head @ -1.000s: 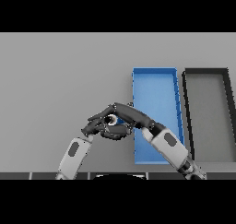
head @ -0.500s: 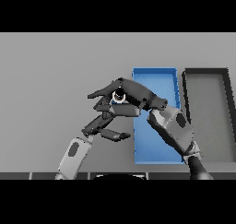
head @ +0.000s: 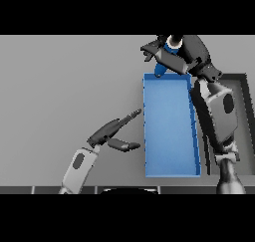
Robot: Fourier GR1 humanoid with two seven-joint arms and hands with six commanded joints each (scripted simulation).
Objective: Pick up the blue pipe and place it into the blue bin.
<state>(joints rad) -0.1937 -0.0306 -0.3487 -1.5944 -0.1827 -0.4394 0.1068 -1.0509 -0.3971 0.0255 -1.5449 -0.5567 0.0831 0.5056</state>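
Observation:
My right hand [head: 178,53] is raised high at the top of the head view, over the far end of the blue bin [head: 169,169]. Its fingers are curled round the blue pipe [head: 162,65], which shows as a blue body with a pale band and a black end near the top edge. Most of the pipe is hidden by the hand. The bin is a long open blue tray, and what shows of its inside holds nothing. My left hand [head: 110,132] rests low over the table just left of the bin, fingers straight and holding nothing.
A dark bin [head: 245,81] stands right of the blue one, largely covered by my right forearm [head: 219,116]. The grey table [head: 60,91] stretches left of the bins.
My right hand has lifted the pipe from beside the left hand and carried it up and right, over the bin's far end. The left hand has stayed low and straightened.

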